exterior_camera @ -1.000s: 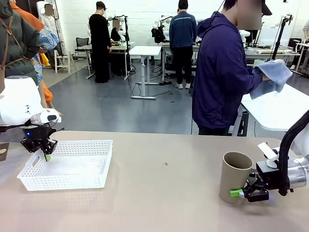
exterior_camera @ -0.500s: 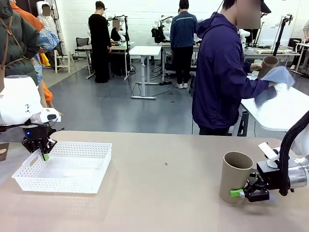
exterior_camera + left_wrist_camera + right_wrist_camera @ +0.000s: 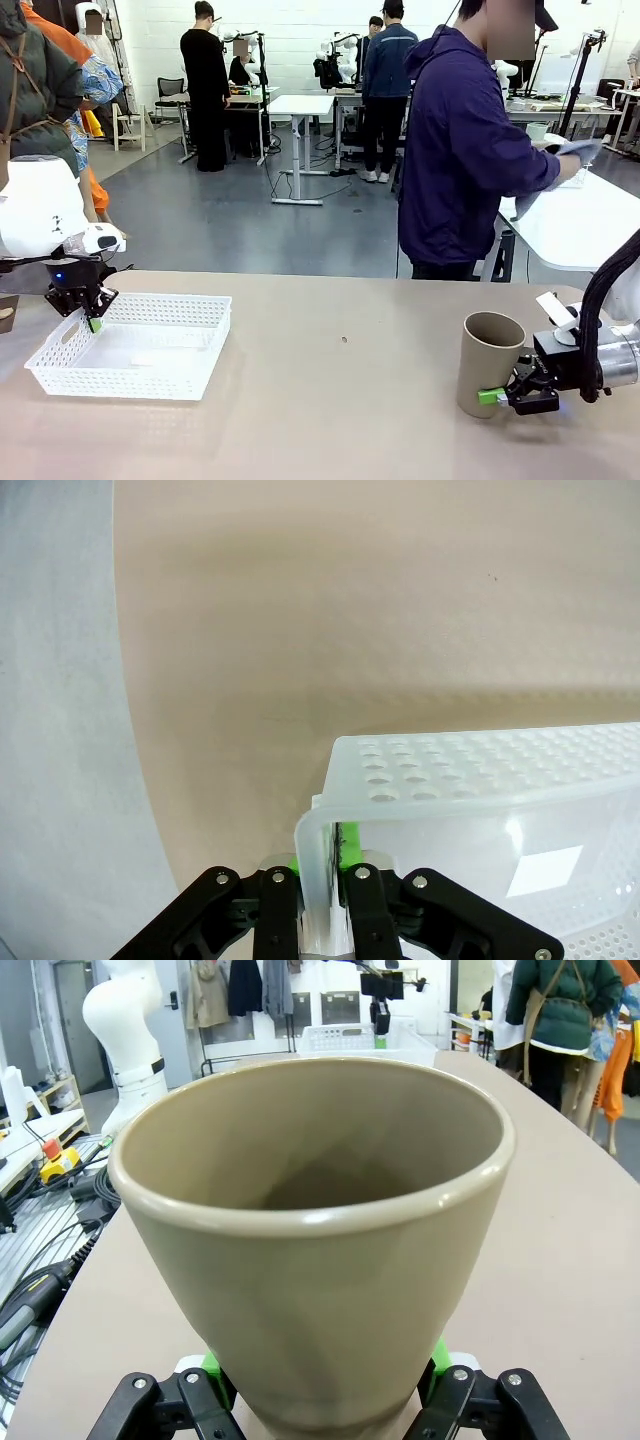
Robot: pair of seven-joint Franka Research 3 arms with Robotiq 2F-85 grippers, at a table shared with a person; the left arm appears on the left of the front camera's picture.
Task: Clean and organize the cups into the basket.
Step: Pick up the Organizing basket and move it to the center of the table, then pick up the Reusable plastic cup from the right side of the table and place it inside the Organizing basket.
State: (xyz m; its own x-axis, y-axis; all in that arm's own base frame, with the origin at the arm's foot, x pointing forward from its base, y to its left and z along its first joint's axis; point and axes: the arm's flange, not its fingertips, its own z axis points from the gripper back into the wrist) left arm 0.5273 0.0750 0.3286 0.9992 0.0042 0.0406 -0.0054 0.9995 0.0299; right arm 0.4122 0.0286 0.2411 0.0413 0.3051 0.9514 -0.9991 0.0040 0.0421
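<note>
No legible text or labels.

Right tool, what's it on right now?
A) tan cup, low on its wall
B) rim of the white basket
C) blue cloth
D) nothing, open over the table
A: the right tool has its green pads on either side of the tan cup near its base, while the white basket has its wall pinched by the left tool.

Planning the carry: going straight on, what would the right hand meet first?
Past the tan-brown matte tumbler the right hand grips, bare beige table, then probably the white lattice plastic basket.
</note>
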